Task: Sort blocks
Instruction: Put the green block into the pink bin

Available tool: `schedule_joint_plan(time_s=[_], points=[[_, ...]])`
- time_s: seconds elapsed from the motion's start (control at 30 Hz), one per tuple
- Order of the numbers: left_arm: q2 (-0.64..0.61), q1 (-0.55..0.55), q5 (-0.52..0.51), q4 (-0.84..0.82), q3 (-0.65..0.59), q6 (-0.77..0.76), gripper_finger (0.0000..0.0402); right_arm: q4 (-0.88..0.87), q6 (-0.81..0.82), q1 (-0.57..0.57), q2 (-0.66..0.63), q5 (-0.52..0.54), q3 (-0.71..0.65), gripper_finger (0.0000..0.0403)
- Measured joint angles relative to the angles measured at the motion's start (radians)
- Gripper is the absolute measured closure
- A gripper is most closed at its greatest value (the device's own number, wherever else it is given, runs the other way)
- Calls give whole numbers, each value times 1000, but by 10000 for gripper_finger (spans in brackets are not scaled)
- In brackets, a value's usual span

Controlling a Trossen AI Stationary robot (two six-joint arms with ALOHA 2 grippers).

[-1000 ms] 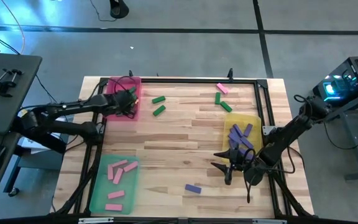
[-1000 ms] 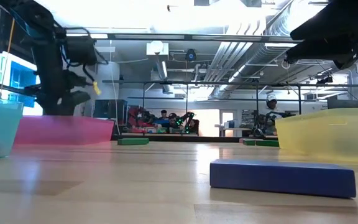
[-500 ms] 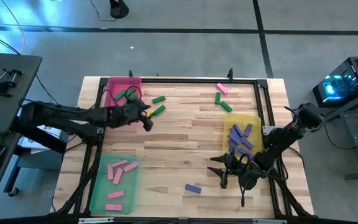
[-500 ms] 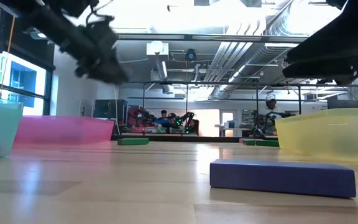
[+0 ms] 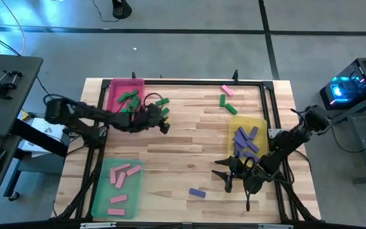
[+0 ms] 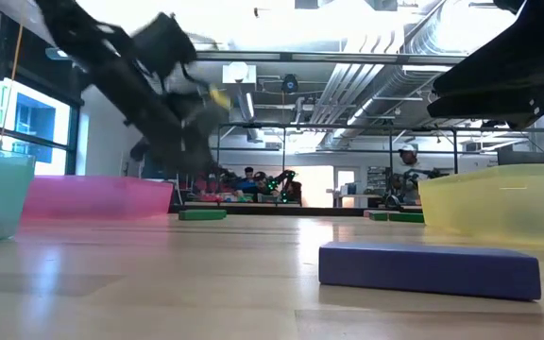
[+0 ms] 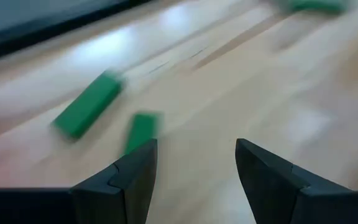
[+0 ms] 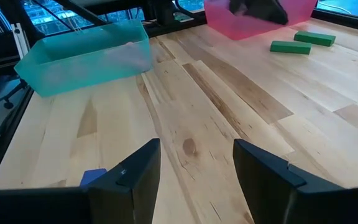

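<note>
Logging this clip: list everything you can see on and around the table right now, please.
table: one, pale wood, centre
pink tray: one, far left corner
green tray: one, near left corner
yellow tray: one, right side
green blocks in pink tray: a few
pink blocks in green tray: about five
purple blocks in yellow tray: about seven
loose green blocks: four; two beside the pink tray, two at far right
loose pink block: one, far edge
loose purple block: one, near edge
left gripper: open, empty, by the two left green blocks
right gripper: open, empty, near the yellow tray
</note>
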Motion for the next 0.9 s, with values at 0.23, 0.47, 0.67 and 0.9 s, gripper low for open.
schedule_joint_plan(time_s=[0.23, 0.47, 0.67, 0.9], points=[[165, 101, 113, -92, 82, 1, 197, 0, 0, -1, 0, 0, 0, 215], [263, 140, 103, -102, 144, -9, 197, 1, 2, -1, 0, -2, 0, 215], [259, 149, 176, -127, 158, -14, 197, 1, 2, -1, 0, -3, 0, 215], [167, 38, 181, -132, 150, -8, 197, 1, 1, -1, 0, -3, 0, 215]])
